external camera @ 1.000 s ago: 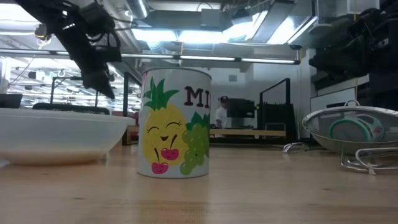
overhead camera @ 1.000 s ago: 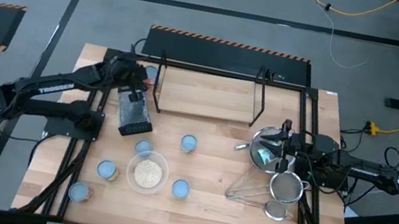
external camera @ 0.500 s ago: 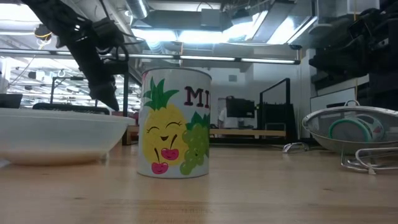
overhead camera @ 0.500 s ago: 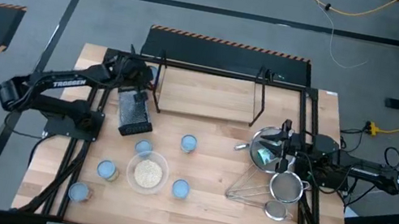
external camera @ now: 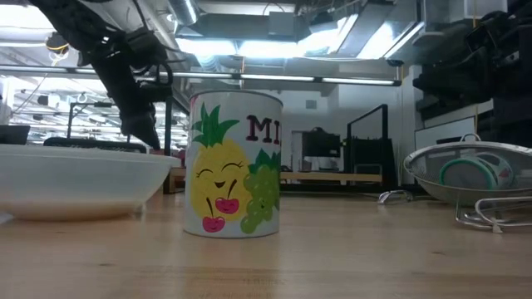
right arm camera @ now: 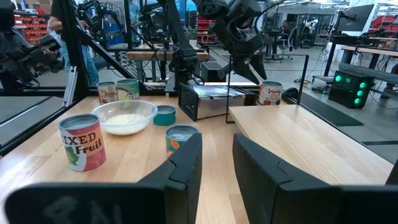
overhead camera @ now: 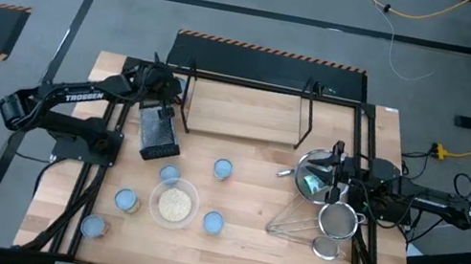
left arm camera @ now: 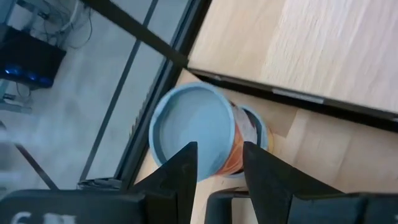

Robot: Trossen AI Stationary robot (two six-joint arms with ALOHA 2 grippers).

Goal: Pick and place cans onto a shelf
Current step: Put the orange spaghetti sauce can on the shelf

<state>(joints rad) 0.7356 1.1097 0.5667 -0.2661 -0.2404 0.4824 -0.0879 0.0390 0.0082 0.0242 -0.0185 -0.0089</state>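
Note:
An orange-sided can [left arm camera: 193, 127] with a pale blue top stands upright at the left end of the shelf [overhead camera: 244, 112]. I cannot tell whether it rests on the board or on the table beside it. My left gripper [left arm camera: 219, 152] hangs open just above this can [right arm camera: 270, 93], fingers slanting down, not touching it. Several more cans [overhead camera: 222, 169] stand on the table's near left part. One with a fruit label [external camera: 237, 162] is close in the low view. My right gripper [right arm camera: 216, 155] waits open and level at the table's right side [overhead camera: 305, 177].
A dark metal box [overhead camera: 157, 133] lies between the shelf and the cans. A clear bowl of pale grains [overhead camera: 174, 205] stands among the cans. A metal bowl [overhead camera: 316, 171] and wire strainers [overhead camera: 327, 221] lie under and beside my right arm. Black frame bars [overhead camera: 107, 143] run along the table's sides.
My left gripper has sunk a little and gone toward the table's far edge, at the shelf's left end. The can there stands where it was.

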